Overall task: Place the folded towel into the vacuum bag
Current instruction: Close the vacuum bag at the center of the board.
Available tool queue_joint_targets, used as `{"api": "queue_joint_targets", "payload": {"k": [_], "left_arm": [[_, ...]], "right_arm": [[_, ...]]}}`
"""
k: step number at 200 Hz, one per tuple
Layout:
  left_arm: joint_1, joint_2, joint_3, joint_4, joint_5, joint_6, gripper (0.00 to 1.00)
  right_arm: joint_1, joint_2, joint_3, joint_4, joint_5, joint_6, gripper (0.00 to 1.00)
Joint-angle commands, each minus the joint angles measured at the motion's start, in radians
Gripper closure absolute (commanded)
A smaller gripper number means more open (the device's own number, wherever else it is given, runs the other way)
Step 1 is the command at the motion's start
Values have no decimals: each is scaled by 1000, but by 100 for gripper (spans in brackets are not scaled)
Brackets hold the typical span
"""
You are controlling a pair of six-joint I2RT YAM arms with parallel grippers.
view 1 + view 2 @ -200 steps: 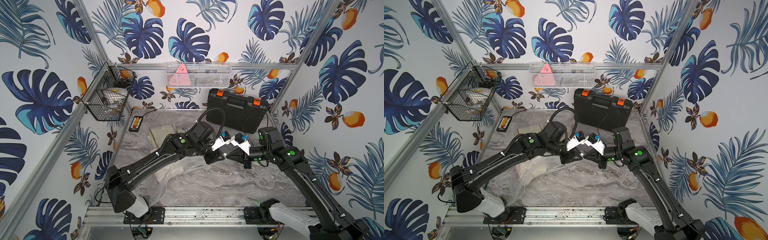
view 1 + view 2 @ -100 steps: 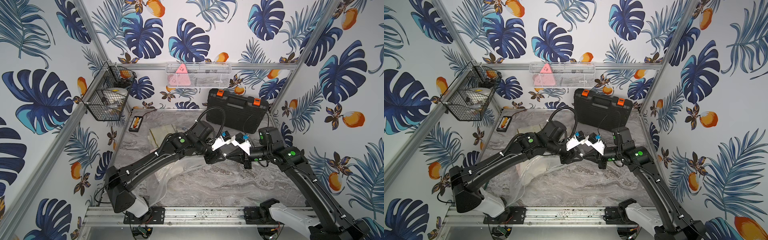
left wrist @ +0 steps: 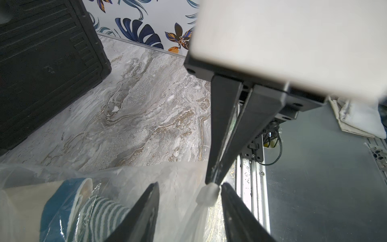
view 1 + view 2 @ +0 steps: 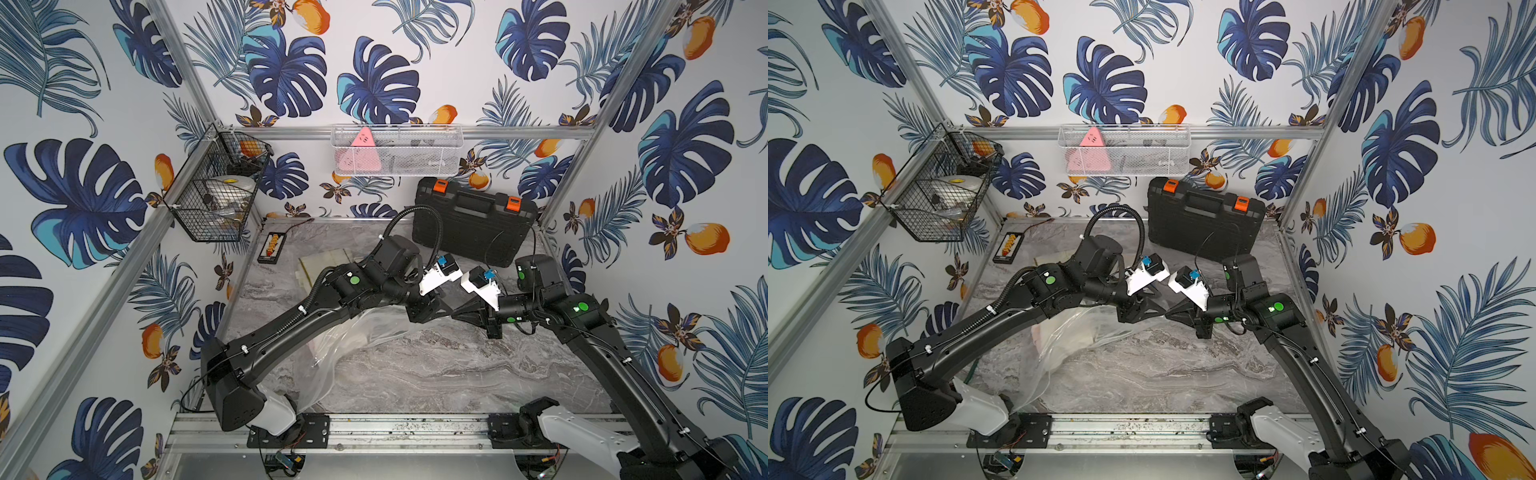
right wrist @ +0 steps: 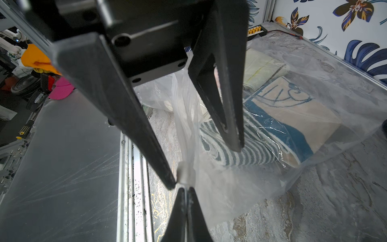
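Note:
The clear vacuum bag (image 4: 353,345) (image 4: 1054,361) lies crumpled under my left arm in both top views. Inside it lies the folded towel (image 5: 282,117) (image 3: 62,209), blue and beige with a striped end. A bunched white edge of the bag (image 5: 185,171) (image 3: 207,194) is pinched in my right gripper (image 5: 186,189) (image 4: 459,314), which is shut on it. My left gripper (image 3: 189,185) (image 4: 448,311) faces it tip to tip. Its jaws stand open around that bunch, which sits against one finger (image 3: 232,209). The bag's valve cap is out of view.
A black tool case (image 4: 473,224) stands at the back right. A pale folded cloth (image 4: 324,266) lies behind my left arm. A small tray of orange pieces (image 4: 270,247) sits by the left wall. Baskets (image 4: 216,195) (image 4: 397,149) hang on the walls.
My left gripper's jaws have opened wider around the bag's bunched edge. Both arms have hardly moved, and the right gripper stays shut on the bag.

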Motion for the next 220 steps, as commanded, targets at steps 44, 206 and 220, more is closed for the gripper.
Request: {"api": "queue_joint_targets", "payload": {"k": [44,206,220], "left_arm": [[1,20,-7,20,81,36,58],[0,-2,-117,-110,-12,124,100],[1,-8,-126,-115,-37,122,100]], "right_arm": [[1,-7,0,20,-32,24,100],[-1,-79,-78,53,30,137,100],[-1,-86,-88,46,36,144,100]]}}
